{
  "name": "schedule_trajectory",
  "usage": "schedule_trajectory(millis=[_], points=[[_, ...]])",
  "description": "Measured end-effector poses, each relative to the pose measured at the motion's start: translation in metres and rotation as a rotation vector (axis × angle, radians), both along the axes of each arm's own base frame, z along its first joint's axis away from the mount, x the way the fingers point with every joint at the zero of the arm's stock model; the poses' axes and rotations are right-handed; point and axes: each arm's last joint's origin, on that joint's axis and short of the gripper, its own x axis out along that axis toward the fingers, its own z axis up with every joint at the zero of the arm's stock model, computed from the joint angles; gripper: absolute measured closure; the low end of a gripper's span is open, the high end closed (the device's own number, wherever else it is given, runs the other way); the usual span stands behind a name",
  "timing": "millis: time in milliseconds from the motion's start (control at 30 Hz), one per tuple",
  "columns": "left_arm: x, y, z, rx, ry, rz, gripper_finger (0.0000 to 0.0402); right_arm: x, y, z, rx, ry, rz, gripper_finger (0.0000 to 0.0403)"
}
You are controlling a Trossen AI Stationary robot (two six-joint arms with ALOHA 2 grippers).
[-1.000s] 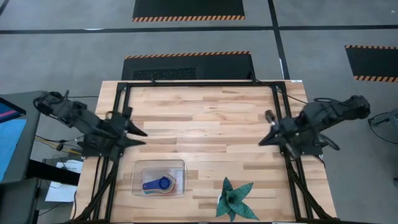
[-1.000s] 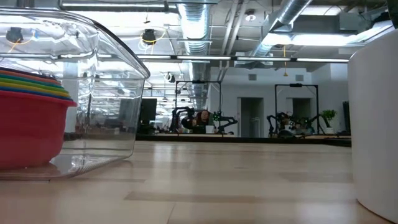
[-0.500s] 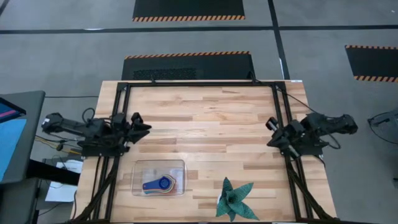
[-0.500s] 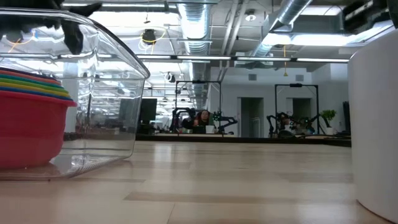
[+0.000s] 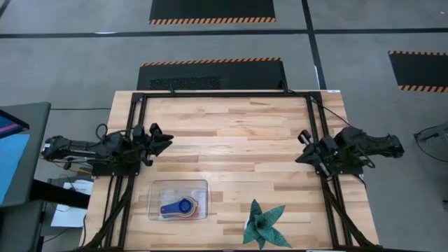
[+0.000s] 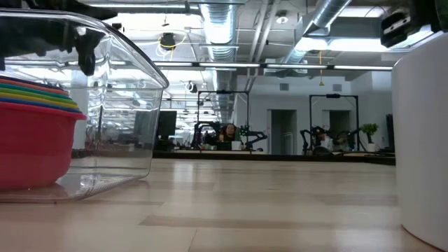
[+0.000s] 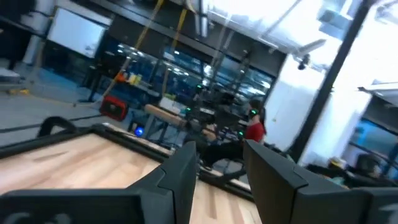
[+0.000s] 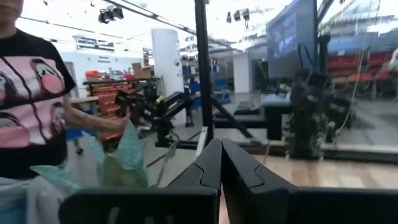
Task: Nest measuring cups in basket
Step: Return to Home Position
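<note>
Both arms are folding lower and further back than a second ago. Left gripper (image 5: 162, 143) is hovering apart from the basket (image 5: 157, 187), fingers slightly spread; right gripper (image 5: 305, 150) is waiting well apart from the basket, fingers pressed together. Measuring cups (image 5: 183, 207) are sitting nested inside the basket, dark blue on top.

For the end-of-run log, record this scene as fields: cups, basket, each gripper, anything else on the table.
cups: measuring cups nested in one stack, dark blue on top, red outermost
basket: clear basket holds the stack, toward the left of the table
left gripper: open, empty, at the table's left edge, apart from the basket
right gripper: shut, empty, at the table's right edge
other: dark green star-shaped plant right of the basket, not touching it
</note>
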Motion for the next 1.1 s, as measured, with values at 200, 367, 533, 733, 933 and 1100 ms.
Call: schedule_trajectory(millis=[200,367,533,733,933,1100], points=[[0.002,0.006,-0.008,-0.068,0.072,0.040,0.0276,0.000,-0.002,0.001,-0.045,-0.026,-0.036,0.0377],[0.002,0.009,-0.009,-0.072,0.074,0.070,0.0276,0.007,-0.004,-0.013,-0.022,-0.068,-0.116,0.0377],[0.002,0.011,-0.010,-0.090,0.084,0.090,0.0276,0.012,-0.005,-0.028,0.002,-0.086,-0.180,0.0377],[0.003,0.012,-0.021,-0.148,0.187,0.131,0.0276,0.014,-0.008,-0.035,-0.003,-0.015,-0.300,0.0377],[0.003,0.012,-0.023,-0.122,0.213,0.154,0.0276,0.016,-0.010,-0.043,0.000,0.066,-0.361,0.0377],[0.003,0.012,-0.029,-0.119,0.265,0.149,0.0276,0.017,-0.012,-0.052,0.015,0.165,-0.421,0.0377]])
